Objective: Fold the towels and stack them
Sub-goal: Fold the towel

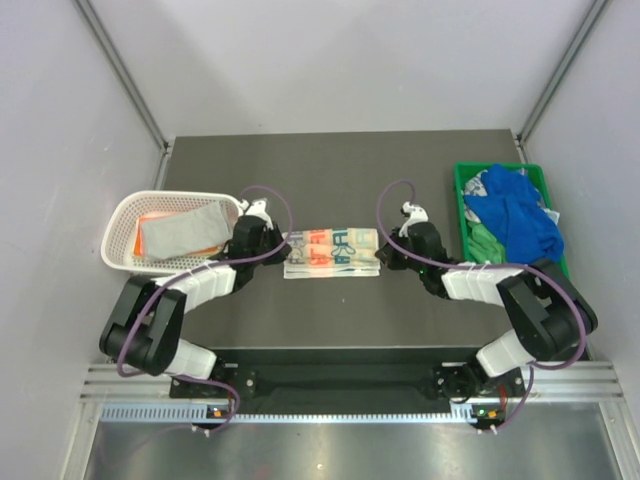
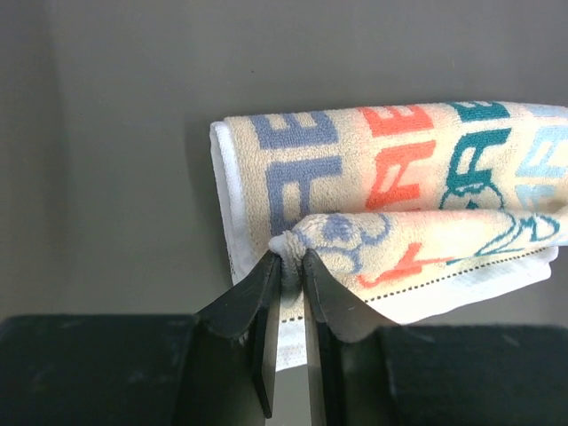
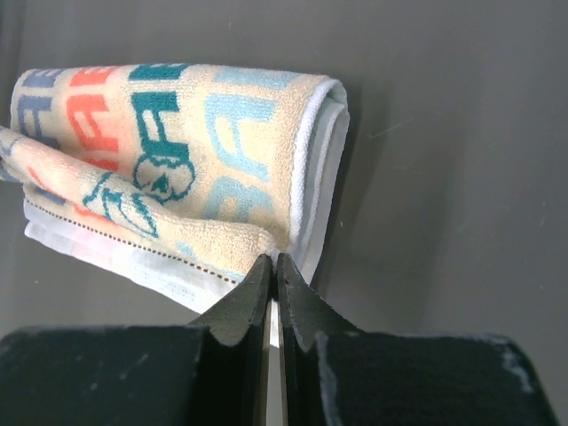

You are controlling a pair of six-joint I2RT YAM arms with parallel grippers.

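Note:
A towel with orange-teal lettering (image 1: 330, 250) lies partly folded in the middle of the dark table, its near flap doubled back over the rest. My left gripper (image 1: 283, 243) is at its left end. In the left wrist view that gripper (image 2: 291, 257) is shut on a bunched corner of the lettered towel (image 2: 399, 169). My right gripper (image 1: 385, 250) is at the right end. The right wrist view shows it (image 3: 273, 259) shut on the near right corner of the towel (image 3: 177, 151). A white towel (image 1: 180, 233) and an orange towel (image 1: 155, 220) lie in the basket. A blue towel (image 1: 515, 215) fills the green bin.
The white mesh basket (image 1: 120, 225) stands at the left of the table, close behind my left arm. The green bin (image 1: 460, 185) stands at the right edge, with a green cloth (image 1: 485, 240) under the blue towel. Grey walls close in the back and sides.

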